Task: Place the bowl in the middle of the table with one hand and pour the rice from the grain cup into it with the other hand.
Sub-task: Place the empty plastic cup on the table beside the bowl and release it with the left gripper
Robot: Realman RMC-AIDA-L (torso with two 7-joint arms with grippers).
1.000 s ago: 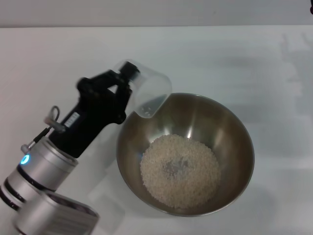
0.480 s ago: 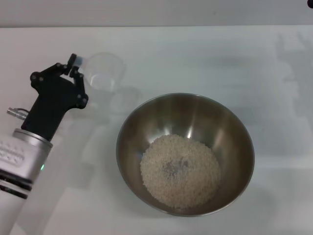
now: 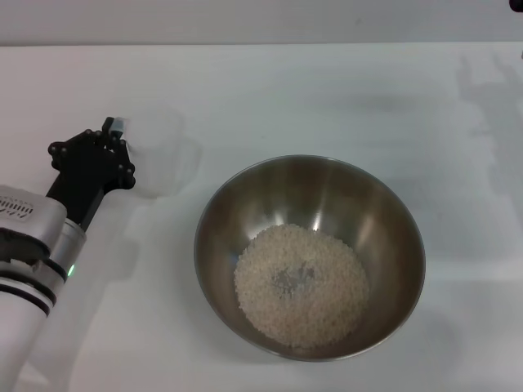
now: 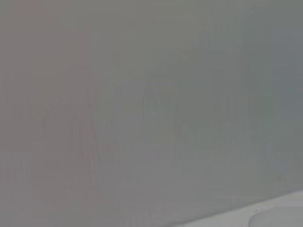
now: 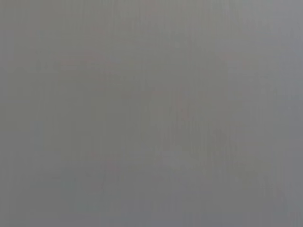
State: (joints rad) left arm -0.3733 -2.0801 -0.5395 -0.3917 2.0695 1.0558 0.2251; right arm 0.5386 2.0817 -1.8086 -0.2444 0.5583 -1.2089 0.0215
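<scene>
The steel bowl [image 3: 384, 204] sits on the white table [image 3: 327, 90], right of centre. A heap of rice [image 3: 301, 284] lies in its bottom. My left gripper [image 3: 122, 151] is at the left, well clear of the bowl's rim. It is shut on the clear grain cup [image 3: 163, 153], which stands upright and looks empty, at or just above the tabletop. The left wrist view shows only blurred grey with a pale strip at one corner. The right gripper is out of view, and the right wrist view shows plain grey.
The table's far edge [image 3: 261, 44] runs along the top of the head view. My left arm's silver forearm [image 3: 33, 245] fills the lower left corner. Faint shadows lie on the table at the far right.
The left gripper has swung the cup back from over the bowl's rim, turned it upright and carried it left and down towards the table. The bowl and rice have not moved.
</scene>
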